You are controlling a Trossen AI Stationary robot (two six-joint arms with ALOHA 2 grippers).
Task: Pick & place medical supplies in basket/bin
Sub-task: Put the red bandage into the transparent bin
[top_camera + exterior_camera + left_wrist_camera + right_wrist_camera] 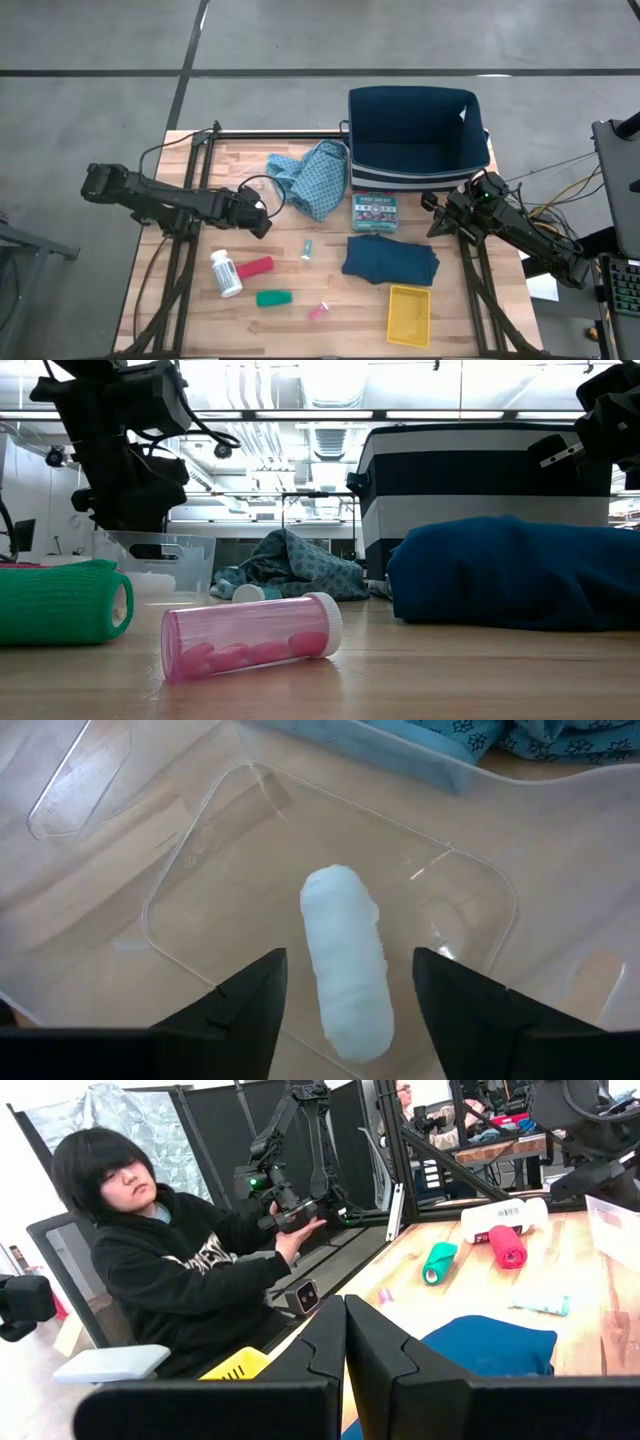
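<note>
Your way into the blue bin (417,140) is open from above. The light-blue cloth (312,175) lies against its left side, and a small box (375,211) and the dark teal cloth (390,258) sit in front. Bare table (170,330) shows around the white bottle (225,273) and the red roll (255,266).

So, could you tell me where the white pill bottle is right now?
In the high view, the white pill bottle lies on its side on the table's left half, just left of the red cylinder and up-left of the green cylinder.
</note>
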